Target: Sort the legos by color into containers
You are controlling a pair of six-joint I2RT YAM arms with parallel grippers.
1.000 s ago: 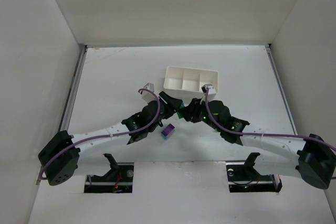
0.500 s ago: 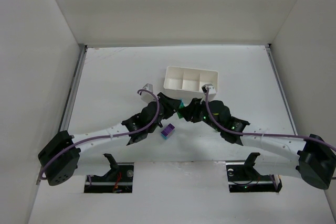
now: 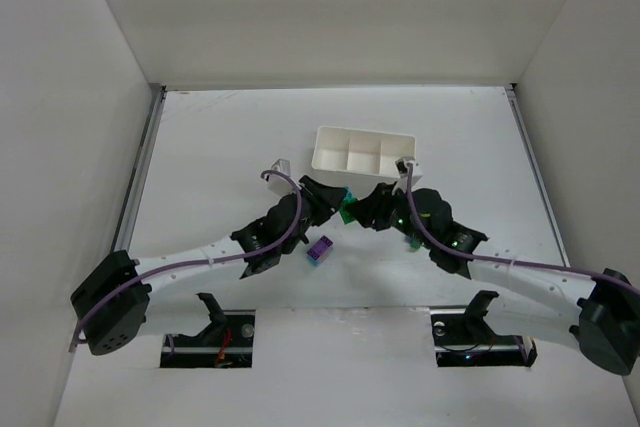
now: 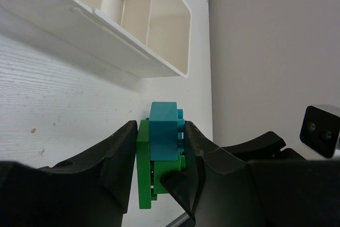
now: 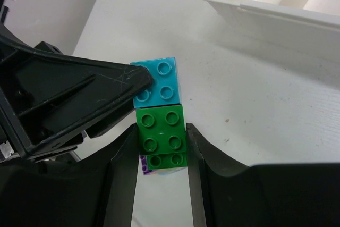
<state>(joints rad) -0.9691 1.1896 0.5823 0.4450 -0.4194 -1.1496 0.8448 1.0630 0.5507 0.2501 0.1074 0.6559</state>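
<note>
A teal brick and a green brick are stuck together and held above the table between both grippers. My left gripper is shut on the teal end; it also shows in the top view. My right gripper is shut on the green brick, with the teal brick sticking out beyond it; it also shows in the top view. A purple brick lies on the table below. The white tray with three compartments stands just behind.
The tray's near wall is close in front of the right gripper, and its long side lies just ahead of the left gripper. White walls enclose the table on the left, the right and the back.
My right arm has shifted slightly to the right. The two-colour stack stays gripped between both grippers. The purple brick has not moved.
</note>
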